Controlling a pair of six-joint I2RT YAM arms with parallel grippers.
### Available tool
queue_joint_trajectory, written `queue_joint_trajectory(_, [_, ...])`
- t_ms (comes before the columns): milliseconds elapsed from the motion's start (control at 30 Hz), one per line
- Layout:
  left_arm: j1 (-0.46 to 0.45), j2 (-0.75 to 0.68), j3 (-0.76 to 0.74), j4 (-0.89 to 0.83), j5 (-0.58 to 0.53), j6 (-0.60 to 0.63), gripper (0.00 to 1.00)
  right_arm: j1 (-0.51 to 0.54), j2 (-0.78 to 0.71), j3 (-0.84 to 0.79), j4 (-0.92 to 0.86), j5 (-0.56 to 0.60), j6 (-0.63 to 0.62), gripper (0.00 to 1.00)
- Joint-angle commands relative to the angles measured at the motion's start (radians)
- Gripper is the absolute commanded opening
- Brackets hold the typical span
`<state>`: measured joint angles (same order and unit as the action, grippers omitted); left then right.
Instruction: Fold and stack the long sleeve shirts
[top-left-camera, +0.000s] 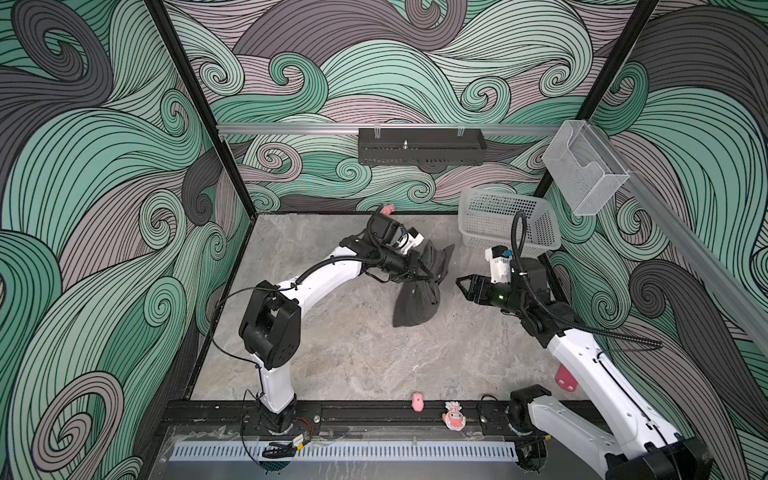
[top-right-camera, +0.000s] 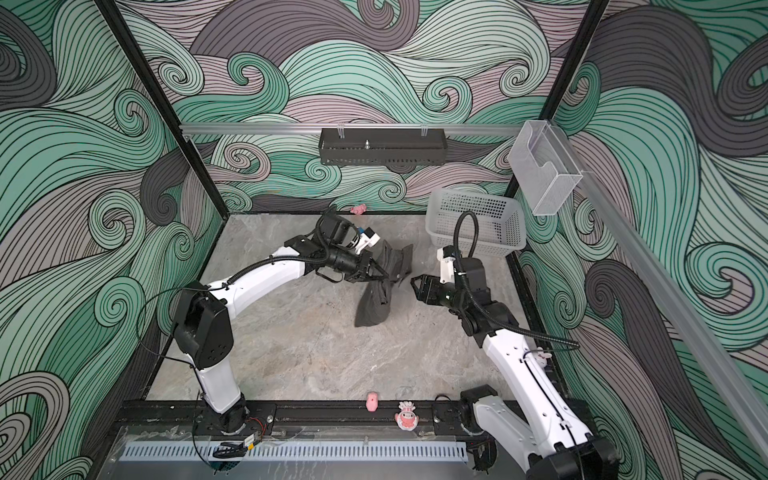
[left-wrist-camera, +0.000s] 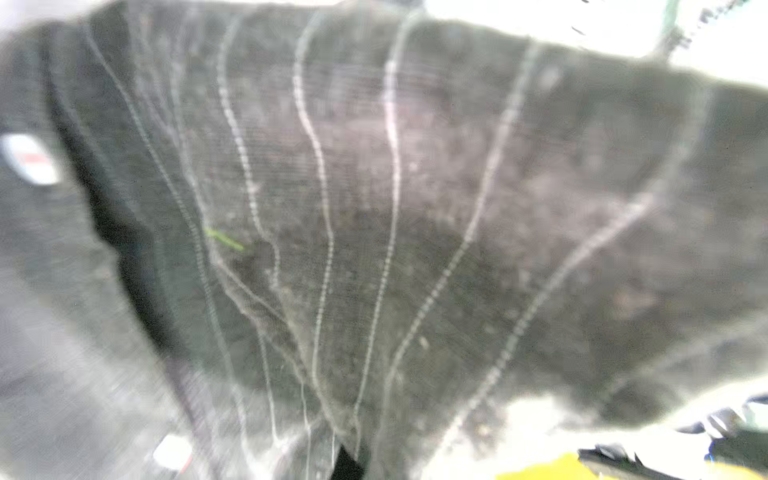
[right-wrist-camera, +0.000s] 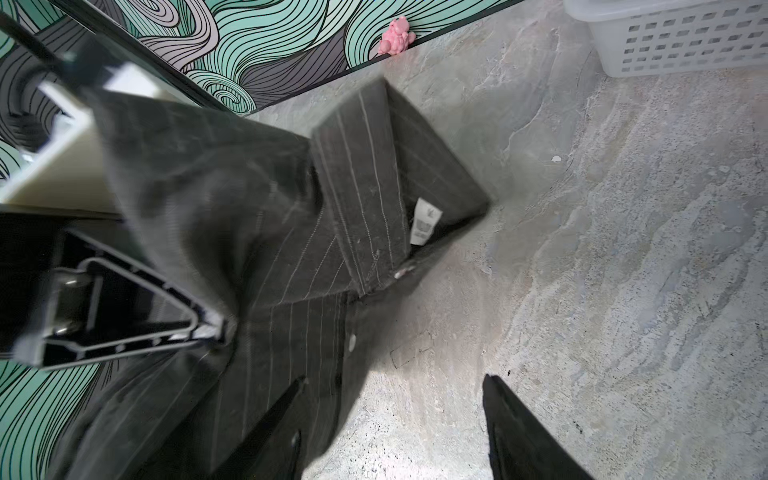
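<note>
One long sleeve shirt (top-left-camera: 415, 303) (top-right-camera: 372, 307), dark charcoal with pale pinstripes, hangs bunched from my left gripper (top-left-camera: 430, 274) (top-right-camera: 384, 275) above the middle of the table. That gripper is shut on the cloth near the collar. The shirt's lower end sags down to the table surface. In the left wrist view the shirt (left-wrist-camera: 374, 208) fills the picture, blurred. My right gripper (top-left-camera: 461, 286) (top-right-camera: 415, 286) (right-wrist-camera: 392, 378) stands open just right of the shirt, nothing between its fingers. The right wrist view shows the collar and a white label (right-wrist-camera: 424, 220).
A white perforated basket (top-left-camera: 511, 224) (top-right-camera: 478, 224) (right-wrist-camera: 673, 41) stands at the back right corner. Small pink toys sit at the back wall (top-left-camera: 388, 209) and on the front rail (top-left-camera: 417, 402). A black tray (top-left-camera: 422, 145) hangs on the back rail.
</note>
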<state>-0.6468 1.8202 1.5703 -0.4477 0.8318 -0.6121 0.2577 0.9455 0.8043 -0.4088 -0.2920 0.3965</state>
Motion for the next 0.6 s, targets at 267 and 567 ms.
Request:
queue_joint_trajectory(267, [0.134,0.132,-0.293,0.151,-0.072,-0.014,0.0,-0.006,-0.006,-0.006,-0.001,0.0,-0.004,0.66])
queue_joint_trajectory(567, [0.194,0.183,-0.387,0.099,-0.213,0.057,0.0,-0.015,0.147,-0.058,0.037,-0.013,0.062,0.75])
